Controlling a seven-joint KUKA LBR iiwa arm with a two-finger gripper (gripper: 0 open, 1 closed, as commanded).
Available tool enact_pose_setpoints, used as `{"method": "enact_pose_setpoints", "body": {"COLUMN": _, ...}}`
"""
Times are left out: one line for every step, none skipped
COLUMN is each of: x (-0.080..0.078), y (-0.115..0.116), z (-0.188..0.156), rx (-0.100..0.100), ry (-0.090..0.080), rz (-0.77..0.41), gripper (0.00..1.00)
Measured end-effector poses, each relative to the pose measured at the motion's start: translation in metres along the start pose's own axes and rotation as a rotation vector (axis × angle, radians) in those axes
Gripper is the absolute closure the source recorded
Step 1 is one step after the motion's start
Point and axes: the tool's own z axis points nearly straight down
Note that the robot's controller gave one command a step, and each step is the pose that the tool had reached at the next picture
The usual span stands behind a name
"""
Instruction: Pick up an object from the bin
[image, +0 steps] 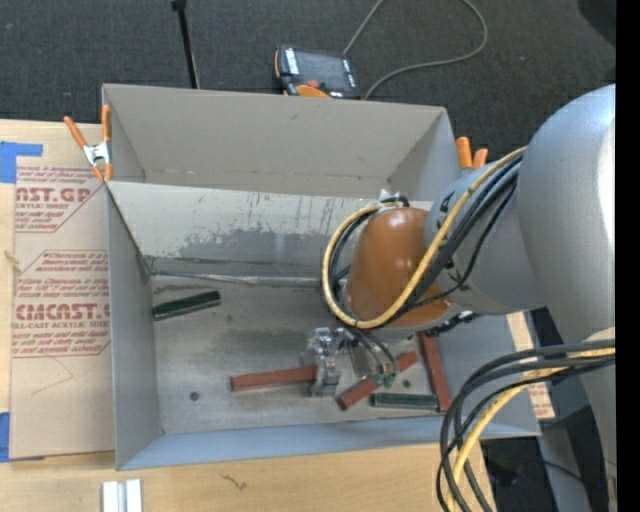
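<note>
My gripper (325, 372) is low in the bin's front middle, its metal fingers right at the right end of a long reddish-brown stick (270, 380) that lies flat on the floor. I cannot make out whether the stick is between the fingers. Just right of the fingers lies a shorter reddish-brown stick (357, 394), tilted. A dark green stick (405, 400) lies beside it near the front wall.
Another dark green stick (186, 305) lies alone at the left of the bin floor. A reddish-brown stick (435, 368) leans along the right wall. The arm with its orange cover and cables hangs over the bin's right half.
</note>
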Motion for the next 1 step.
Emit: {"method": "enact_pose_setpoints", "body": {"x": -0.02, "y": 0.0141, "z": -0.15, "rx": 0.0, "ry": -0.009, "rz": 0.018, "gripper": 1.0}}
